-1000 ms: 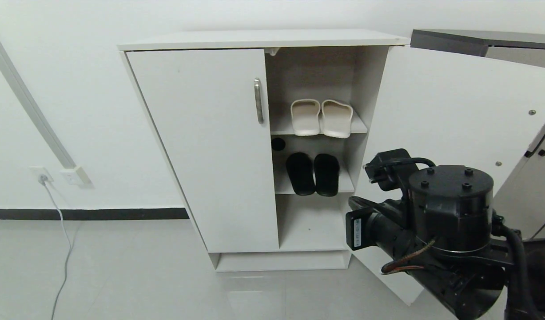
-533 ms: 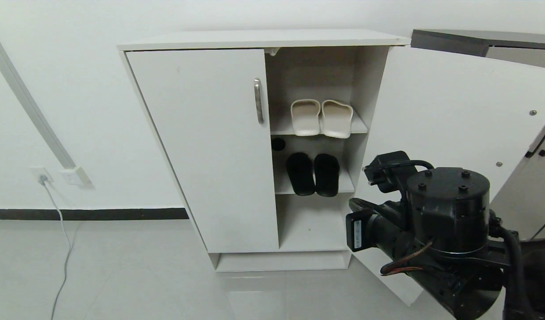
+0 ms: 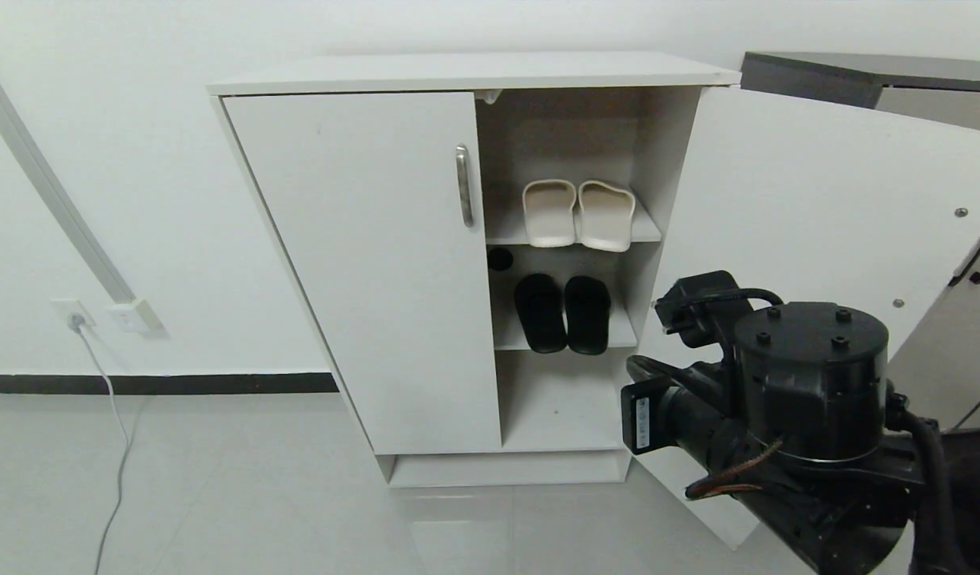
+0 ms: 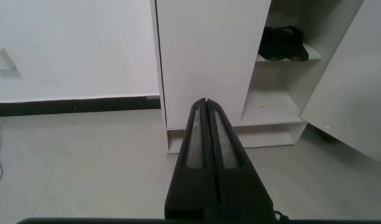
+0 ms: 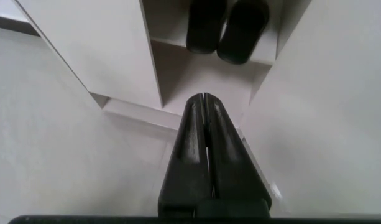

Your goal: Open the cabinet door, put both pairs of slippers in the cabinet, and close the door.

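Observation:
The white cabinet (image 3: 474,72) stands against the wall with its left door (image 3: 378,263) closed and its right door (image 3: 817,200) swung wide open. A white pair of slippers (image 3: 577,212) rests on the upper shelf. A black pair of slippers (image 3: 563,313) lies on the middle shelf, also seen as black slippers (image 5: 227,25) and black slippers (image 4: 283,42). My right arm (image 3: 801,383) hangs low in front of the open door. The right gripper (image 5: 204,98) is shut and empty, pointing at the bottom shelf (image 5: 196,78). The left gripper (image 4: 206,102) is shut and empty, facing the closed door (image 4: 209,56).
A metal handle (image 3: 463,185) runs down the closed door's inner edge. A grey cabinet (image 3: 873,80) stands behind the open door at the right. A wall socket (image 3: 74,315) with a cable (image 3: 114,447) is at the left. Bare tiled floor (image 3: 258,503) lies before the cabinet.
The head view has shifted a little. My right arm's wrist has barely moved. The slippers and both doors stay as they were.

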